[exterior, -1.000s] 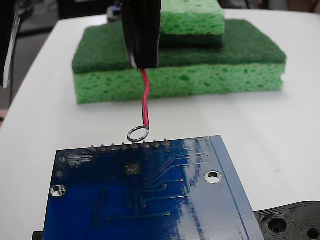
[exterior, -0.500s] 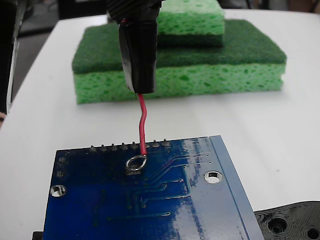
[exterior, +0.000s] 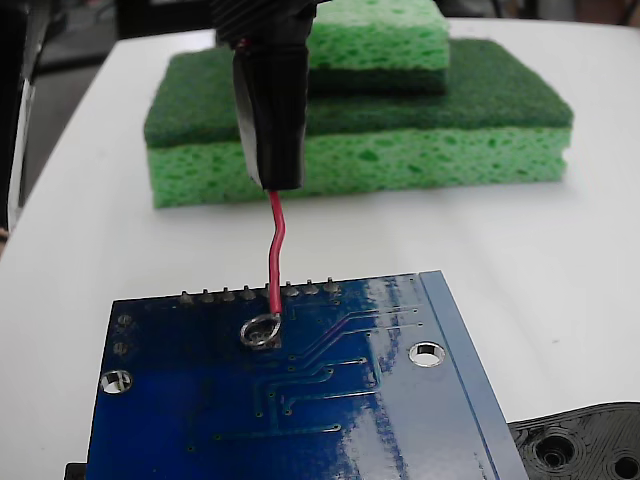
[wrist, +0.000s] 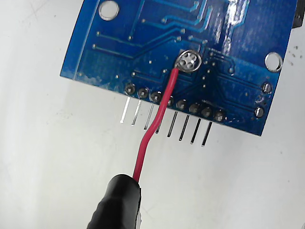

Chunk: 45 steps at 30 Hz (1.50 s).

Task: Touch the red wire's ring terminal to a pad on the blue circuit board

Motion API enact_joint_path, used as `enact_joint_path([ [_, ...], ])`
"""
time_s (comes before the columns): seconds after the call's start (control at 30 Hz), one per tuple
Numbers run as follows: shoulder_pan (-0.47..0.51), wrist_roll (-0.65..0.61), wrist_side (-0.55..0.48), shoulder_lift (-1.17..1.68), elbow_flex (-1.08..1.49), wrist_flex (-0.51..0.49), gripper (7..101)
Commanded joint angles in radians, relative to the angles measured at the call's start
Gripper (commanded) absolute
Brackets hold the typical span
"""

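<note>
One ring terminal (wrist: 188, 61) rests on pad (wrist: 189, 60), blue circuit board (exterior: 300, 400); gripper state unclear.

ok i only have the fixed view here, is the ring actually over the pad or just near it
Observer: In the wrist view the ring terminal sits right over the pad; the pad's four tiny holes show inside the loop.
Operator: does the wire cross anything on the way
Observer: Yes, the red wire passes over the row of solder bumps at the blue circuit board edge.
Operator: anything past that edge
Observer: Thin metal pins stick out from it over the white table, under the wire.
</note>
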Motion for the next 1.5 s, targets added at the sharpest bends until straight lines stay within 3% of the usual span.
enact_joint_path([
  [0.03,0.0,0.0,-0.006,0.005,0.002,-0.003,100.3],
  [0.97,-0.006,0.012,-0.003,0.015,0.006,-0.012,100.3],
  [1.3,-0.075,0.221,0.169,0.291,0.12,-0.063,100.3],
  [1.5,-0.14,0.347,0.261,0.615,0.434,-0.233,100.3],
])
